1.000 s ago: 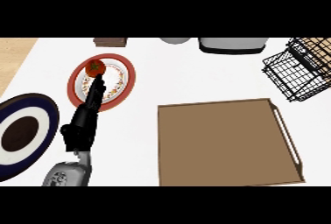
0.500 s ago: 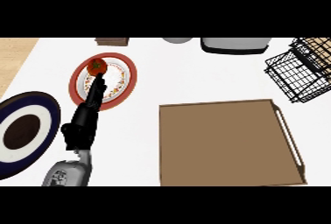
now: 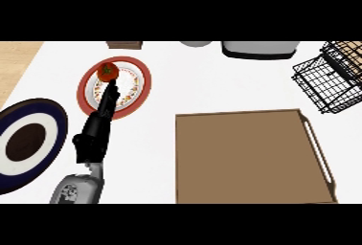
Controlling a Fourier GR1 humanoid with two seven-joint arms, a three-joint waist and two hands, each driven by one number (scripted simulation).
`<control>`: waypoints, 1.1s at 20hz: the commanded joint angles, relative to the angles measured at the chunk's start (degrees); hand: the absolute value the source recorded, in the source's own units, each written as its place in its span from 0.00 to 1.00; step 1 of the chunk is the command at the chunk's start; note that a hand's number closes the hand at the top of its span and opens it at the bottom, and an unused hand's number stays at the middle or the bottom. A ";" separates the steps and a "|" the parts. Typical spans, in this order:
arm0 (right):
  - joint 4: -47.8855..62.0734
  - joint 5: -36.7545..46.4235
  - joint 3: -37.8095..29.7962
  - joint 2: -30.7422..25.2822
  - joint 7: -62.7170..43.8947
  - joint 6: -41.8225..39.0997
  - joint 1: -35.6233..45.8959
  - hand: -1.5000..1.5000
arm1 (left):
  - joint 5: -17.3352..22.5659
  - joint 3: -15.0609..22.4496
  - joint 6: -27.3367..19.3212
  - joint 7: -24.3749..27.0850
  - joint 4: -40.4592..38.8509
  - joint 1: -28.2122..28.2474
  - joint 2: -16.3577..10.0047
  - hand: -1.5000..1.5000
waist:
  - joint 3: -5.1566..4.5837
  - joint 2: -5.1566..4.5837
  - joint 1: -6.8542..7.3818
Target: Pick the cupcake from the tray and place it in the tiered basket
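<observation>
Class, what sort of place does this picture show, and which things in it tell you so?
Most likely a kitchen counter: a red-rimmed plate and a dark blue plate lie on a white worktop beside a brown tray, with a black wire basket at the far right.

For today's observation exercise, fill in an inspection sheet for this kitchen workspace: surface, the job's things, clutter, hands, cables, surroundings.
Surface: white counter, with a wooden strip at its far left.
Job's things: brown tray, nothing seen on it and no cupcake in view; black wire tiered basket at upper right.
Clutter: red-rimmed plate holding a small red item; dark blue plate at the left edge.
Hands: left hand over the red-rimmed plate, fingers straight, pointing at the red item; right hand not in view.
Cables: nothing seen.
Surroundings: grey appliance and brown box along the far edge.
</observation>
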State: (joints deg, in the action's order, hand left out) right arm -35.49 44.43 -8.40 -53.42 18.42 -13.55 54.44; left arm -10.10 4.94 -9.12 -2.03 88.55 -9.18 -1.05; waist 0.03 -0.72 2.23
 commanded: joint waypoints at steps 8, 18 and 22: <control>17.16 -7.08 -8.95 1.45 1.94 -5.58 6.86 0.00 | -0.50 -0.52 -0.82 0.66 -1.00 -0.68 0.16 0.50 | 0.06 -0.17 -0.05; 25.28 -15.39 -20.68 -8.68 -4.87 -2.92 7.05 0.00 | 0.94 -0.07 0.25 -0.36 0.32 -0.41 0.59 0.50 | 0.20 -0.59 0.16; 29.26 -19.32 -25.14 -15.67 -7.86 -8.38 5.57 0.00 | 0.47 -0.68 -0.22 0.10 0.68 0.15 -0.08 0.50 | 0.36 -0.79 0.02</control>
State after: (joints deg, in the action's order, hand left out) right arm -9.53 27.90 -30.06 -63.68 12.97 -19.03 61.12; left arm -9.59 4.78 -9.07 -2.29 89.07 -9.15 -0.85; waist 0.26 -1.25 2.20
